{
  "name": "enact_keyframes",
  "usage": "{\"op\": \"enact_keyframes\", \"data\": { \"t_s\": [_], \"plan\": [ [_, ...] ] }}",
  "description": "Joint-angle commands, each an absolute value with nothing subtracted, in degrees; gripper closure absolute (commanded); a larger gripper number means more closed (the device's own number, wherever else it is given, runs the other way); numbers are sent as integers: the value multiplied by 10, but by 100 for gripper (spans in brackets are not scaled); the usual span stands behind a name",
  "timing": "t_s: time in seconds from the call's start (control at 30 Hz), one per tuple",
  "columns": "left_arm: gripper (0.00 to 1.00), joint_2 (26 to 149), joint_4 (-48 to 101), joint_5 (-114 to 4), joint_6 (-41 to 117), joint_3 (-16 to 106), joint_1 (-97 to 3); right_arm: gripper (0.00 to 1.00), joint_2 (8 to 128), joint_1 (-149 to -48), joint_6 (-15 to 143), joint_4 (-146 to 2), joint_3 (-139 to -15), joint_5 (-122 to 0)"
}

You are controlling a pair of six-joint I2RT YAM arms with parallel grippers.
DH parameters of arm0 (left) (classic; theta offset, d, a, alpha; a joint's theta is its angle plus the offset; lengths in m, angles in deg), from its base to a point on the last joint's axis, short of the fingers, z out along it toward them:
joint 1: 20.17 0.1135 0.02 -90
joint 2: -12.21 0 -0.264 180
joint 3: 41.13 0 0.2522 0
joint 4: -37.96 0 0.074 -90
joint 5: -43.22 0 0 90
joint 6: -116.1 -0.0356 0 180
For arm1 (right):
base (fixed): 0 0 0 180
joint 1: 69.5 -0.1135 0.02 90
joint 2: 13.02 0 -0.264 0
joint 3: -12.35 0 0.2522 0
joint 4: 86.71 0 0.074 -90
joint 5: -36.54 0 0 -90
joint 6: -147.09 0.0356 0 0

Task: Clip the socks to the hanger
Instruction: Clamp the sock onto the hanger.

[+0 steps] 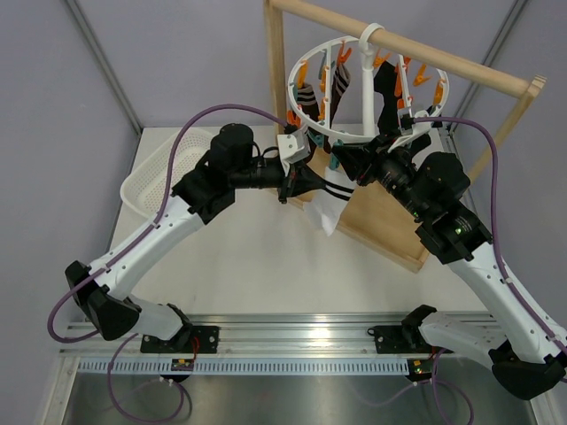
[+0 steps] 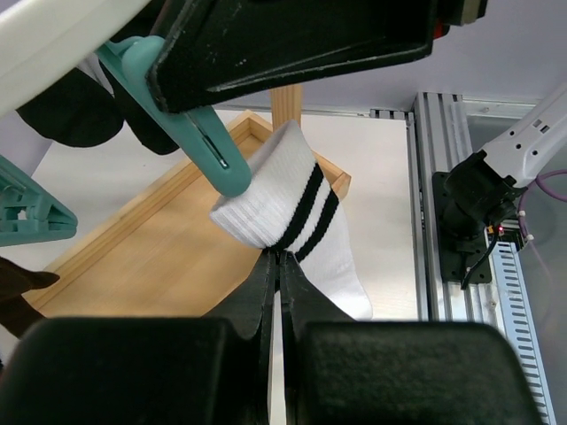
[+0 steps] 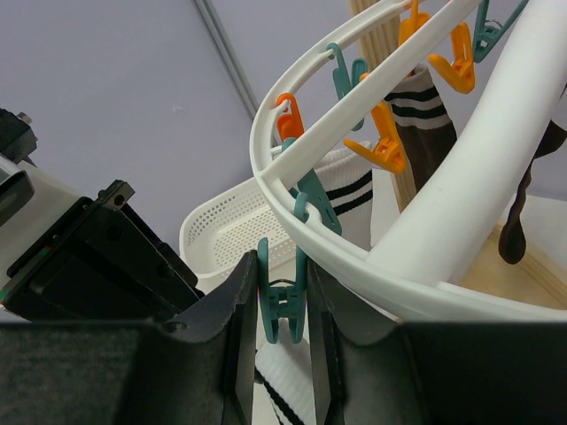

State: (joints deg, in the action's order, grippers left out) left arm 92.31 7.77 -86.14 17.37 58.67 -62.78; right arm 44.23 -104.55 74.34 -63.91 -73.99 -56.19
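Nearest us, at the near edge of the table (image 1: 257,266), the 2 arms are reaching forward and leaning in toward each other. Off to the left, beside the left arm, a white mesh basket (image 1: 152,181) is sitting on the table.

The left gripper (image 2: 279,266) is pinching a white sock (image 2: 275,208) with 2 black stripes. Its jaws are pressing together on the fabric just below the cuff, so the sock is hanging in the air above the base tray of the wooden stand (image 1: 390,226).

Just above that grip, we are seeing a teal clip (image 2: 213,150) touching the sock's ribbed cuff. We cannot tell whether its mouth is biting the fabric. The right gripper (image 3: 282,297) is squeezing this clip narrowly, with its fingers (image 3: 237,310) pressing 1 on each side, directly under the white ring of the hanger (image 3: 354,257).

Farther back, the hanger is hanging by its hook from the stand's top bar. Orange clips (image 3: 381,142) and more teal ones are dangling from its ring and cross bars. Several dark socks (image 1: 386,97) and 2 more striped ones are hanging from them.
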Motion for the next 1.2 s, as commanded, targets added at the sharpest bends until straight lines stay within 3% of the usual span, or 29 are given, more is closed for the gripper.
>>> {"op": "enact_keyframes", "data": {
  "t_s": [0.0, 1.17],
  "plan": [
    [100, 897, 117, -893, 175, 578, -624, 100, 439, -1056, 743, -596, -732, -634],
    [100, 921, 264, -873, 258, 557, -603, 100, 431, -1056, 755, -577, -747, -623]
  ]
}}
